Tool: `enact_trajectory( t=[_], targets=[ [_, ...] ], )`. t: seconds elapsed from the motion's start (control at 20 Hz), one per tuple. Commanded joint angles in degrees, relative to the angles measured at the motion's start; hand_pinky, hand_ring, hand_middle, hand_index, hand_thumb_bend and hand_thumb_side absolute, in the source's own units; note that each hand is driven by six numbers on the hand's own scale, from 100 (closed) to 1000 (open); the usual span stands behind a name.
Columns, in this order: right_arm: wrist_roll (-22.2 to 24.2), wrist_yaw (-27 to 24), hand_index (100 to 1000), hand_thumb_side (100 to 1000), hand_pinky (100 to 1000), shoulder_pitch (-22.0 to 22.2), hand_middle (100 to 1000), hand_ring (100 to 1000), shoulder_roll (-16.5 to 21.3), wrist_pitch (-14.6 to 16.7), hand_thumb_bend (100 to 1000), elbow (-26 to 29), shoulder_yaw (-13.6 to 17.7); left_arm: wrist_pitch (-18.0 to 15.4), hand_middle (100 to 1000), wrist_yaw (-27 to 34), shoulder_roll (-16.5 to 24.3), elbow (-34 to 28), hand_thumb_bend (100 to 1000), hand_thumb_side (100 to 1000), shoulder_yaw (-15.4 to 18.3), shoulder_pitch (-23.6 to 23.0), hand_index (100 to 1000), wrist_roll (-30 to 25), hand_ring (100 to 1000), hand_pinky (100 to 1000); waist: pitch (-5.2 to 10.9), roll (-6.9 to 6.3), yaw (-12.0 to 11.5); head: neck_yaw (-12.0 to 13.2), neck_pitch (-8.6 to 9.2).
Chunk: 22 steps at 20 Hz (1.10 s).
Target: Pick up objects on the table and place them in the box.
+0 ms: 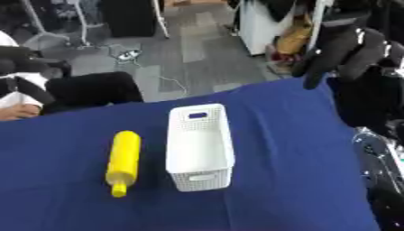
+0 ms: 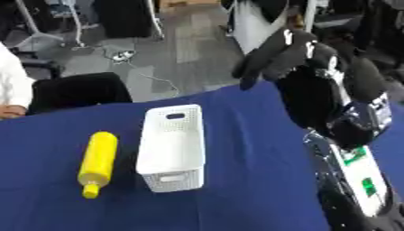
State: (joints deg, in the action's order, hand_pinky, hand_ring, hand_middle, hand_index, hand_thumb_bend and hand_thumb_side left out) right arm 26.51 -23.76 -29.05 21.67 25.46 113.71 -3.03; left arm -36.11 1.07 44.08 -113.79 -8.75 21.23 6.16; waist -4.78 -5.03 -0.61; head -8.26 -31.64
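Observation:
A yellow bottle (image 1: pixel 124 160) lies on its side on the blue table cloth (image 1: pixel 292 149), neck pointing toward me. Just right of it stands a white perforated box (image 1: pixel 199 146), which looks empty inside. My right hand (image 2: pixel 277 53) hangs raised above the table's far right edge, well away from both the box and the bottle. Its dark fingers are relaxed and point down-left, holding nothing. My left hand shows only at the left edge of the left eye view.
My right arm (image 2: pixel 347 135) fills the right side of the views. A person sits at the far left edge, with a hand (image 1: pixel 16 111) resting at the cloth's border. Beyond the table lie a grey floor, cables and black bags.

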Motion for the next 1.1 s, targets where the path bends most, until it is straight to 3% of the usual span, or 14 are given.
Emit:
enact_trajectory(
  t=[0.05,0.2,0.5,0.95,1.1],
  targets=[
    [0.42,0.3,625,1000,609,-0.28,580,507,1.06,-0.22,258,0.88,0.14,-3.33,866,-1.86,5.55,-0.8,290,787,0.74,1.77,874,-2.7,785,641,0.82,-0.07,0.05,0.29,-0.53],
    [0.9,0.44,623,1000,609,-0.27,579,507,1.05,-0.35,256,0.88,0.09,-7.07,874,-6.39,8.89,-0.8,310,769,1.51,3.11,862,-4.31,798,682,0.88,-0.25,0.22,0.86,-0.44],
    [1.6,0.63,623,1000,610,-0.3,579,507,1.19,-0.66,258,0.88,-0.07,-10.36,887,-13.68,14.54,-0.8,409,687,1.15,5.65,843,-5.5,817,782,0.91,-0.61,0.56,1.52,-0.45],
    [2.24,0.84,623,1000,612,-0.21,578,507,1.39,-0.93,260,0.88,-0.19,-11.92,904,-25.55,17.8,-0.8,512,649,-0.05,9.9,830,-6.02,841,917,0.95,-0.71,0.74,2.85,-0.66],
    [2.44,0.87,623,1000,613,-0.23,578,507,1.4,-1.02,260,0.88,-0.26,-12.13,910,-29.15,18.15,-0.8,554,648,-0.96,11.17,831,-6.56,846,945,0.93,-0.76,0.87,3.57,-1.87]
  ],
)
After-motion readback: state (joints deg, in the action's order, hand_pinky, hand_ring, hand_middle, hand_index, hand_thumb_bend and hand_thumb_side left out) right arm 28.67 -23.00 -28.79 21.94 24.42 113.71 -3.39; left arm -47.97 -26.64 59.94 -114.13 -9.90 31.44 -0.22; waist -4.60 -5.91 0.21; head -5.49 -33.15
